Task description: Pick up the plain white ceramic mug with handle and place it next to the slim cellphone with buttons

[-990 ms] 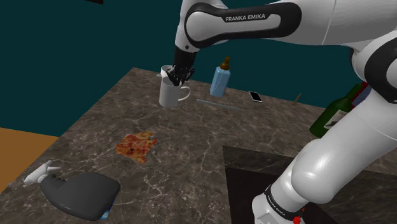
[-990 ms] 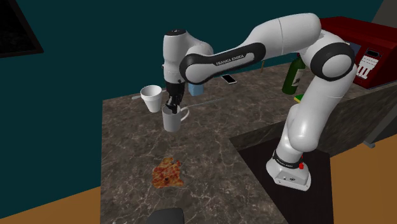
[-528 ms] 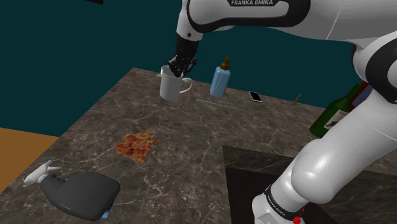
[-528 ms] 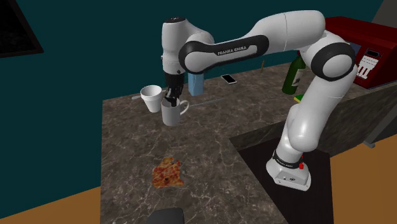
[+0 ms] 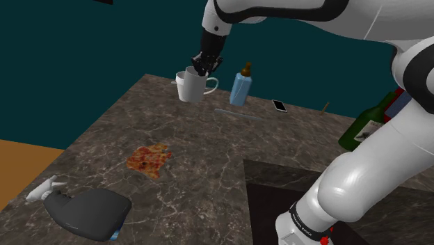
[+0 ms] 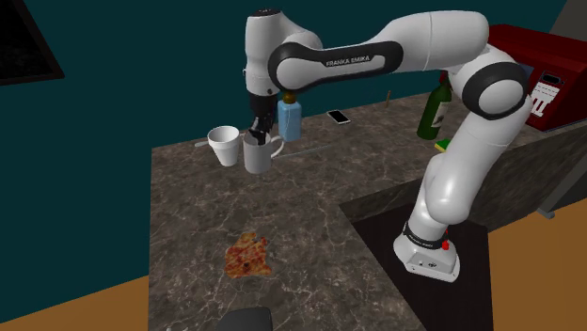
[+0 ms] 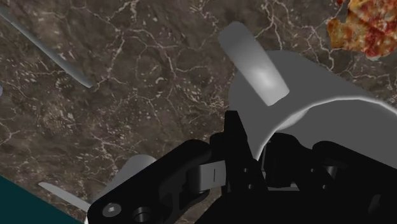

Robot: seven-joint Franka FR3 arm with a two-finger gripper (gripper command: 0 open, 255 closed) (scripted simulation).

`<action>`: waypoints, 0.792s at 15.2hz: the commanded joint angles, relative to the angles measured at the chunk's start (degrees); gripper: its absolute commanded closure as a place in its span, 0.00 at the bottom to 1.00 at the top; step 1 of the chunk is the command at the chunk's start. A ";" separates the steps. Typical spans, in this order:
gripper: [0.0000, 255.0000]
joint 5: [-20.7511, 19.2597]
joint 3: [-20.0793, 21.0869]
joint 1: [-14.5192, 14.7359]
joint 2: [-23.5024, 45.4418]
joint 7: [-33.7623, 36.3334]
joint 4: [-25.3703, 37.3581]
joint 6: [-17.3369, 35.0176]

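Note:
The white mug (image 5: 190,88) hangs above the dark marble counter (image 5: 209,149), handle (image 5: 211,85) pointing to the shoulder view's right. My black gripper (image 5: 202,66) is shut on its rim, one finger inside and one outside. The second exterior view has the mug (image 6: 256,155) under the gripper (image 6: 257,137), beside a white cup (image 6: 224,146). In the wrist view the fingers clasp the mug's wall (image 7: 312,95) at the gripper (image 7: 251,146), with the handle (image 7: 254,60) beyond them. The slim cellphone (image 5: 279,106) (image 6: 339,117) lies flat near the counter's far edge.
A blue baby bottle (image 5: 240,85) (image 6: 289,118) stands between mug and phone. A grey rod (image 5: 238,113) lies before it. A pizza slice (image 5: 148,159) (image 6: 248,254) lies mid-counter. A green bottle (image 5: 365,122) and a red appliance (image 6: 527,75) stand near the arm. A dark object (image 5: 87,212) sits at the near corner.
The arm has lifted the mug higher off the counter and carried it slightly toward the shoulder view's right, nearer the baby bottle. The grip on the rim is unchanged.

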 commanded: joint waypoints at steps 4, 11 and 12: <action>1.00 0.49 -4.04 -2.81 -2.55 -7.02 -2.80 0.24; 1.00 0.45 -9.98 -6.76 -3.86 -16.86 -4.23 0.23; 1.00 0.42 -10.83 -7.32 -3.81 -18.26 -4.17 0.19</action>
